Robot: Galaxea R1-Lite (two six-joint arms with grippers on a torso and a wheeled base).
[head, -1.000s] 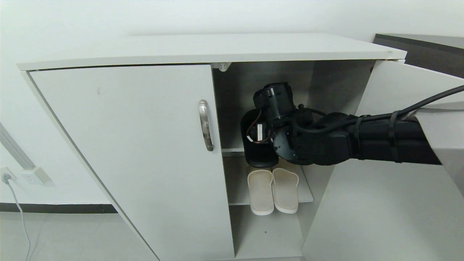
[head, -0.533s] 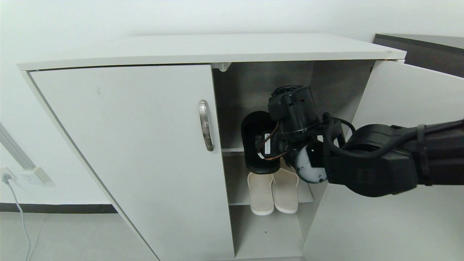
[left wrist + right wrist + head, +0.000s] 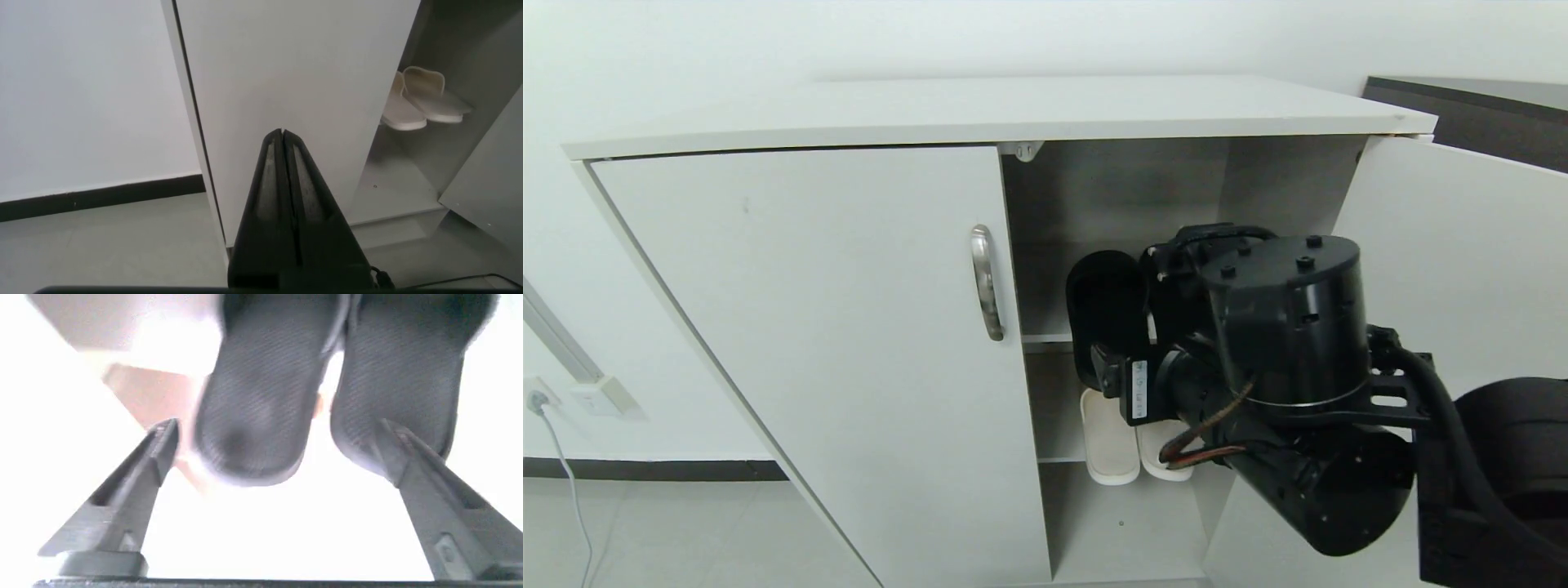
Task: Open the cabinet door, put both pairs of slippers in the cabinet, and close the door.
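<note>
A white, low, two-door wooden cabinet [image 3: 1013, 106] stands against a white wall. Its flat white left door [image 3: 809, 327] is closed. Its white right door [image 3: 1445, 245] is swung wide open, showing a compartment divided by shelves.

The robot's black right arm [image 3: 1282, 327] is in front of this open compartment and covers part of it.

A pair of black, soft-soled slippers [image 3: 1104, 302] lies on the upper shelf, with the near end of one reaching past the shelf's front edge. A pair of cream, open-backed slippers [image 3: 1109, 445] lies side by side on the shelf below, their near ends also over that shelf's edge.

The right gripper [image 3: 278, 433] faces the black pair from close by. Its two dark fingers [image 3: 155, 453] are spread wide apart and hold nothing.

The left gripper [image 3: 282, 135] hangs low in front of the closed door, fingers pressed together with nothing between them.

A curved silver metal handle [image 3: 985, 282] sits upright on the closed door's inner edge.
</note>
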